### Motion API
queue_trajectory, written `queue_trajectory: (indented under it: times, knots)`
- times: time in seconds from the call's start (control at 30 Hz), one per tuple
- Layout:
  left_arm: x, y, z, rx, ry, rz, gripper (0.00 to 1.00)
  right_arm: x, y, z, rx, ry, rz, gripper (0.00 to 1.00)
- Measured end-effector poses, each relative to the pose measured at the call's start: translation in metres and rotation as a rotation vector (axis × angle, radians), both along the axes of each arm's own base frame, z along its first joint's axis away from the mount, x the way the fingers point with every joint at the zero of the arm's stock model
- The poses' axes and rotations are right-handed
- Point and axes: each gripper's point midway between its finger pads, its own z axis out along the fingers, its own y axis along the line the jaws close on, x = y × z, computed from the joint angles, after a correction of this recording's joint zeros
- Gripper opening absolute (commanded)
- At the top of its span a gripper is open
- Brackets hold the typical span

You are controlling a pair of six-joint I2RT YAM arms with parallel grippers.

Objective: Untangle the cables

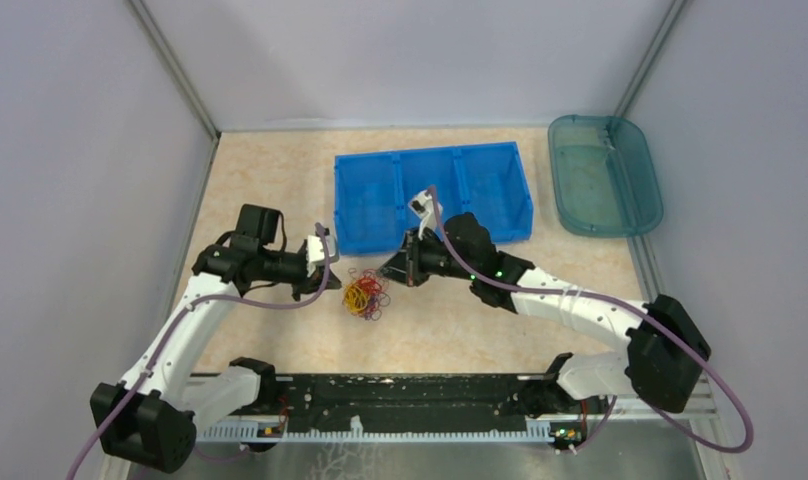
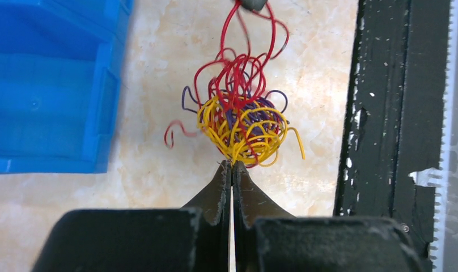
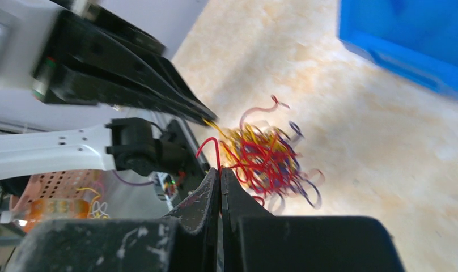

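Yellow, red and dark purple wire loops make up the cables (image 1: pixel 365 294), a springy ball held up above the mottled beige tabletop (image 1: pixel 460 325), near the blue plastic three-compartment bin (image 1: pixel 380 200). Tapered black jaws of the left gripper (image 2: pixel 232 164) press together on a yellow strand; the right gripper (image 3: pixel 220 170) pinches a red one.

We see cables (image 1: pixel 365 295) just before the three-compartment bin's (image 1: pixel 365 200) left end, left gripper (image 1: pixel 334 288) front-left of it, right gripper (image 1: pixel 385 270) before it, tray (image 1: pixel 605 180) right.
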Motion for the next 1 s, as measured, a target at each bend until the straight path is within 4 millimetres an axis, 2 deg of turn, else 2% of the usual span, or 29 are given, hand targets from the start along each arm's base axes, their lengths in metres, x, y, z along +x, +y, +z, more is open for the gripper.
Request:
queue_trajectory:
  times: [0.17,0.3,0.43,0.57,0.7,1.0]
  knots:
    - [0.012,0.006,0.001,0.032,-0.028,0.071,0.00,0.004,-0.042,-0.038,-0.066,0.035,-0.104,0.00]
    - [0.022,0.009,0.004,0.043,-0.031,0.139,0.00,-0.002,-0.067,-0.081,-0.167,0.084,-0.166,0.00]
    - [0.034,0.009,0.022,0.023,-0.031,0.217,0.00,-0.006,-0.089,-0.120,-0.272,0.125,-0.221,0.00]
    - [0.041,0.002,0.055,-0.048,-0.029,0.265,0.00,-0.004,-0.094,-0.132,-0.321,0.123,-0.246,0.00]
    - [0.041,-0.005,0.085,-0.121,-0.008,0.283,0.00,-0.001,-0.095,-0.147,-0.403,0.100,-0.264,0.00]
    - [0.039,-0.005,0.177,-0.275,-0.143,0.358,0.00,0.016,-0.109,-0.162,-0.476,0.052,-0.374,0.00]
